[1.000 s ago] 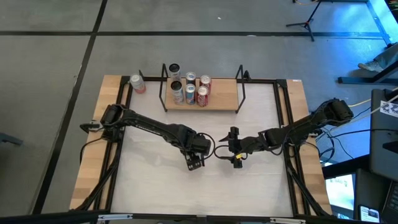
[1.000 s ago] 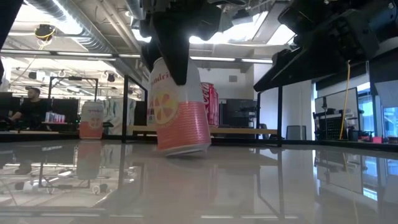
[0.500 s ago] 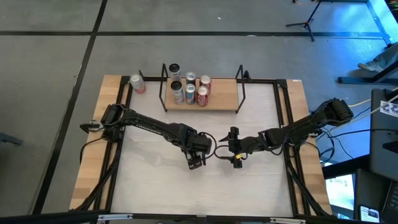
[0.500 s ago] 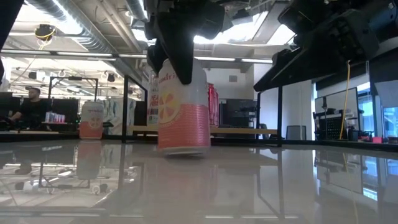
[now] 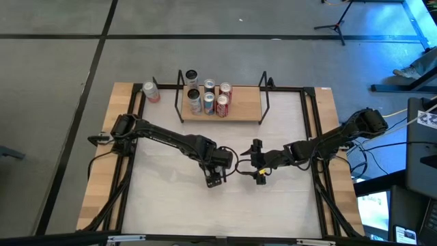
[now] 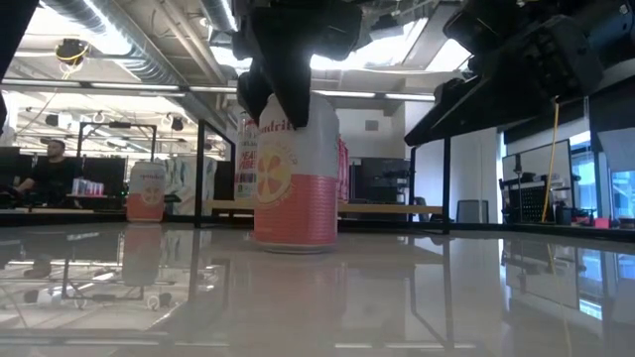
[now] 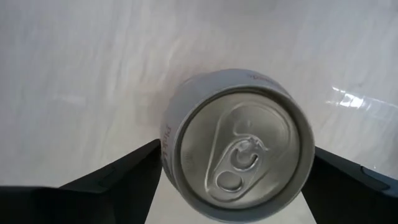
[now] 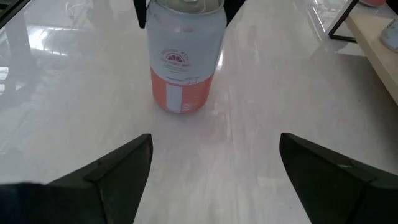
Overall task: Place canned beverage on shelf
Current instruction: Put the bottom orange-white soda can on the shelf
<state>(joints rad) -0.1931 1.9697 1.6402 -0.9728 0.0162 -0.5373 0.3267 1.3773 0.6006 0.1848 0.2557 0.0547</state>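
Left gripper (image 7: 233,171) clamped on upright can (image 6: 295,174); rigid, slick, dentable: grip mid-wall. Right gripper (image 8: 214,168) apart, idle nearby.

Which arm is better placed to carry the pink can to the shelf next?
Left. Its end effector sits over the upright pink can, fingers flanking the top. The right end effector is beside the can, open and empty. The shelf has room.

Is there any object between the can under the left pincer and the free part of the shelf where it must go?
Nothing visible does. The can stands upright under the left pincer; bare table lies between it and the shelf, whose right half is free.
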